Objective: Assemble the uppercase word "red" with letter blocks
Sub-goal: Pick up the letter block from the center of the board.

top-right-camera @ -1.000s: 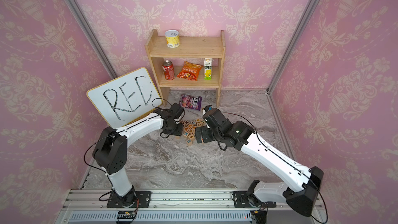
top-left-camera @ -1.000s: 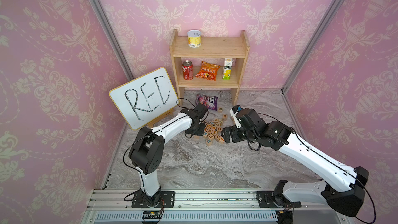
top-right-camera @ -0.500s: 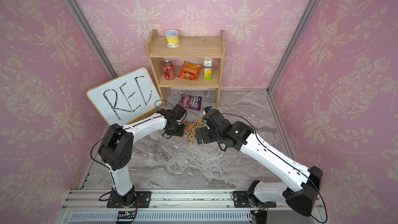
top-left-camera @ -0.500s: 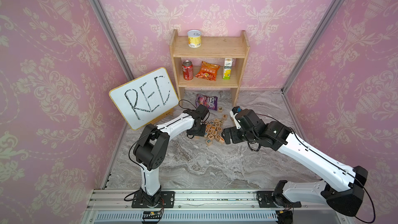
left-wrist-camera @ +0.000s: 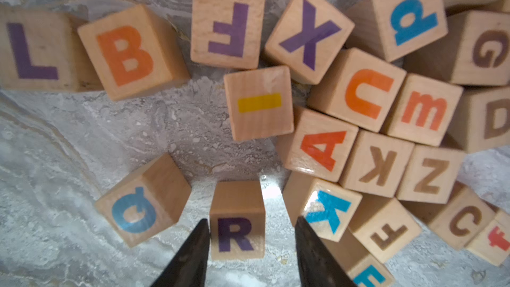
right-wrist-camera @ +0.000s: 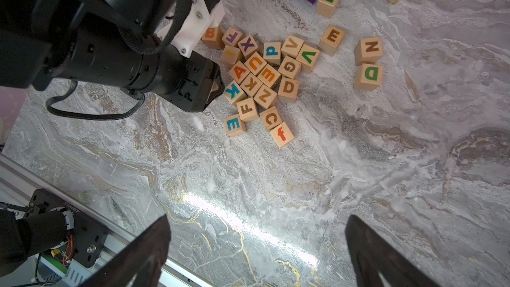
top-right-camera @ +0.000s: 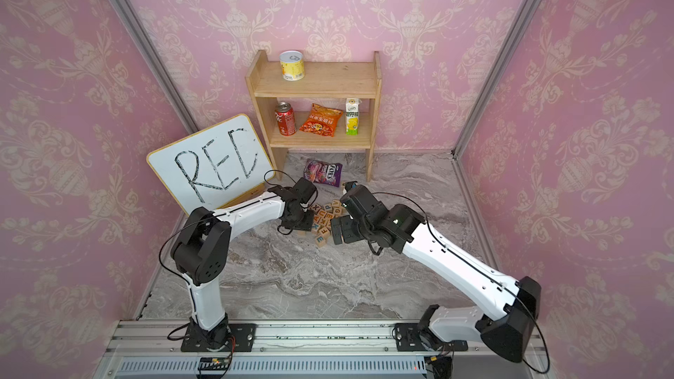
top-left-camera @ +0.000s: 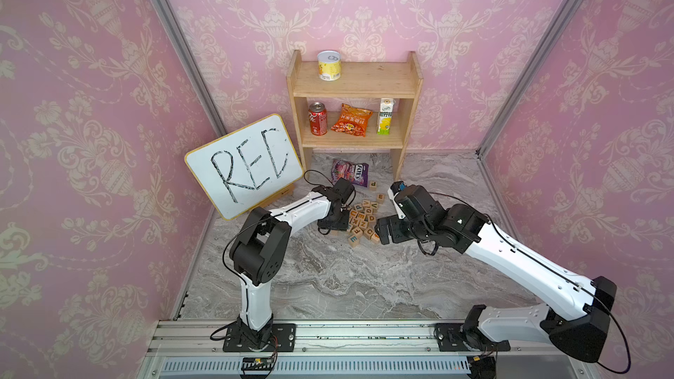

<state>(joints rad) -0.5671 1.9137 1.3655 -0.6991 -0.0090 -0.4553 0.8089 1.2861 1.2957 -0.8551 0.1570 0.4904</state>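
R block [left-wrist-camera: 237, 220] sits flat on the counter [left-wrist-camera: 154, 125], purple letter up, right between the fingers of the left tool [left-wrist-camera: 251, 220]. That tool is apart: one finger [left-wrist-camera: 193, 252] is tight by the block's side, contact too close to call, with a clear gap at the other. Q block [left-wrist-camera: 138, 205] lies just outside one finger, K block [left-wrist-camera: 328, 211] just outside the other. E block [right-wrist-camera: 234, 125] lies just beside the left tool, at the edge of the pile [right-wrist-camera: 260, 78]. D block [right-wrist-camera: 369, 74] is well apart from it, past the pile, touching N block [right-wrist-camera: 368, 50]. Right tool [right-wrist-camera: 258, 218] hangs over bare counter, fingers wide apart and empty, pile ahead of it.
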